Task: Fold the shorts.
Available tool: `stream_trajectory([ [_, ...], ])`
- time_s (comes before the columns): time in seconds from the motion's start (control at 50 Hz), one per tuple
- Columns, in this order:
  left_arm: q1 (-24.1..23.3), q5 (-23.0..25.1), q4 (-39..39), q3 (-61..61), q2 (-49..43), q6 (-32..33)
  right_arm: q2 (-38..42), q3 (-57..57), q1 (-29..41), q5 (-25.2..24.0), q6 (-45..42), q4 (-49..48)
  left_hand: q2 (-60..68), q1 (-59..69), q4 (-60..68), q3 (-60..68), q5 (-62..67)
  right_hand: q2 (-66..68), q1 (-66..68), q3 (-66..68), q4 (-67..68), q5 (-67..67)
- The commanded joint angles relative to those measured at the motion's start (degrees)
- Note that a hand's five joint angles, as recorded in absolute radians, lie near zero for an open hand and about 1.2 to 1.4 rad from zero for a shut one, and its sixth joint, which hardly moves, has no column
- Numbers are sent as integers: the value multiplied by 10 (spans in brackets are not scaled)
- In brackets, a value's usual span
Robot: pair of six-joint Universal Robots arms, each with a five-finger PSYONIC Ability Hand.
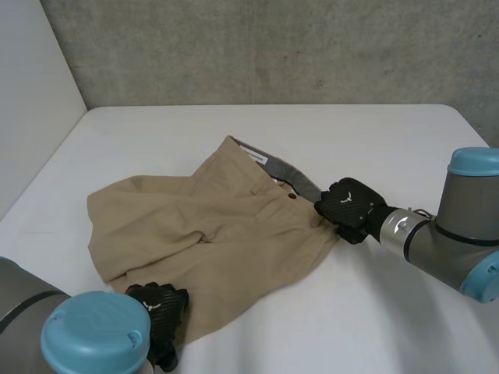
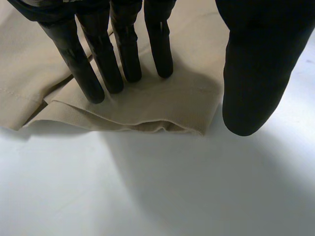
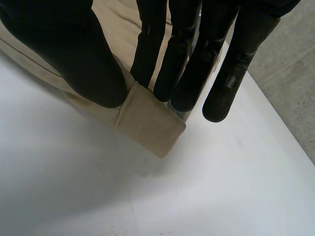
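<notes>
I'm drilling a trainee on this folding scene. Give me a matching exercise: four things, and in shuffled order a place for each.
Things:
1. left hand
2. right hand
3. button
4. white label

Places:
A. inside the waistband
B. fingers flat on a leg hem of the shorts
C. on the shorts' front
D. pinching the waistband's end

Pairs: 1-B, 2-D, 3-C, 4-A.

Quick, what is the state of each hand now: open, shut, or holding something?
Left hand: open, straight fingers resting on a hem corner of the shorts.
Right hand: shut on the shorts, waistband end pinched between thumb and fingers.
</notes>
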Motion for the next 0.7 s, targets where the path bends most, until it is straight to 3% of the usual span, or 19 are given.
stream_trajectory([
  [0.02,8,0,19,2,-12,2,-1,2,0,0,0,0,78,77,77,79,76,126,259,125,120,148],
  [0.46,34,0,51,6,-28,13,-5,7,-1,0,0,0,233,232,232,234,231,126,259,125,120,148],
  [0.54,40,-1,57,6,-31,18,-5,7,-1,1,0,0,317,316,316,318,315,126,259,125,120,148],
  [0.62,46,-1,58,10,-26,25,-13,7,-1,3,1,3,493,492,492,494,491,126,259,125,120,148],
  [0.7,49,-1,54,28,19,46,-36,7,1,17,7,27,494,492,492,494,492,126,259,125,120,148],
])
